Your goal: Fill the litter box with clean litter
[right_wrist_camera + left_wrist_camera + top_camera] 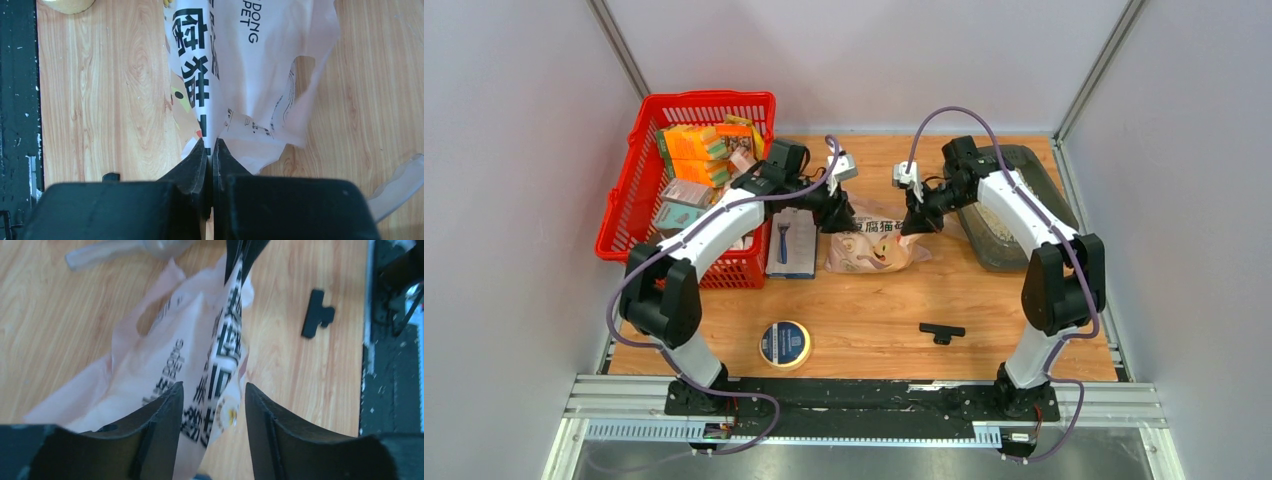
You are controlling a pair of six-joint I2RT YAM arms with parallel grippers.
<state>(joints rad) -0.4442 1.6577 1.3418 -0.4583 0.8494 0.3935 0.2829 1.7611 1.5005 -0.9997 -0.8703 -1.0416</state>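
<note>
Right gripper point(212, 145) pinched the pink bag point(260, 75); left gripper point(212, 387) stood parted around its fold. Some clean litter point(994, 228) lay in the far-right litter box point(1036, 158); more pouring probably remained.

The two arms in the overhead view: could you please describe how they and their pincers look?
Both the left arm and right arm have white links with black joints, each trailed by a looping purple cable. The left pincer and right pincer have two black, wedge-shaped fingers.
</note>
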